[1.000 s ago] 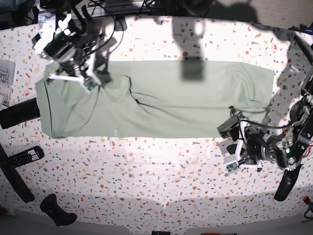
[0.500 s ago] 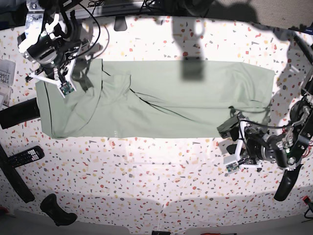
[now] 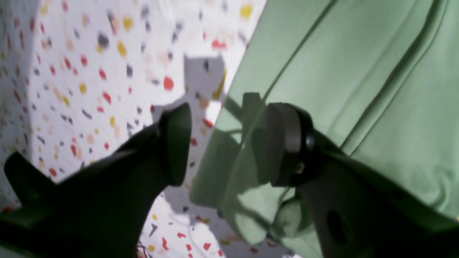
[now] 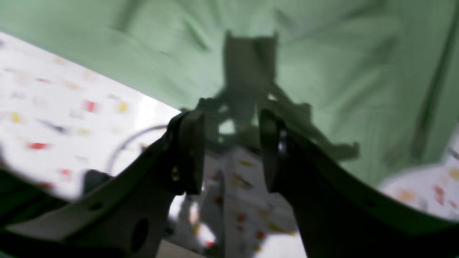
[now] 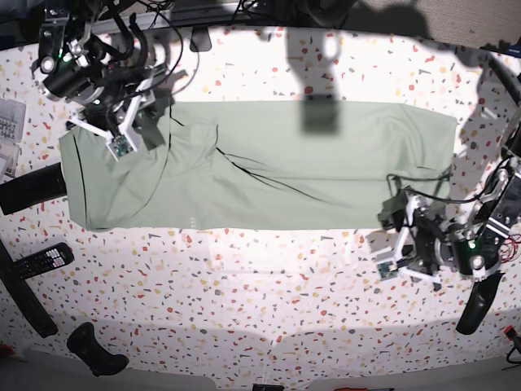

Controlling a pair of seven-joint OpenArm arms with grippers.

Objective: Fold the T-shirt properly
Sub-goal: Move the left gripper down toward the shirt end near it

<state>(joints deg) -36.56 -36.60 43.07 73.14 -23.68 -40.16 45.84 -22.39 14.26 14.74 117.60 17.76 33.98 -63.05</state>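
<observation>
Overhead, the T-shirt lies spread on the speckled worktop; left tool gapes at its edge, right tool, blurred, apparently parted and empty.

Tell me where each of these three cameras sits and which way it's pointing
Base: overhead, looking down on the table, the T-shirt and both arms.
Left wrist: on the left arm, looking past the open left gripper at the shirt's edge and speckled table.
Right wrist: on the right arm, looking past the open right gripper at the shirt; blurred.
All three share the T-shirt.
</observation>
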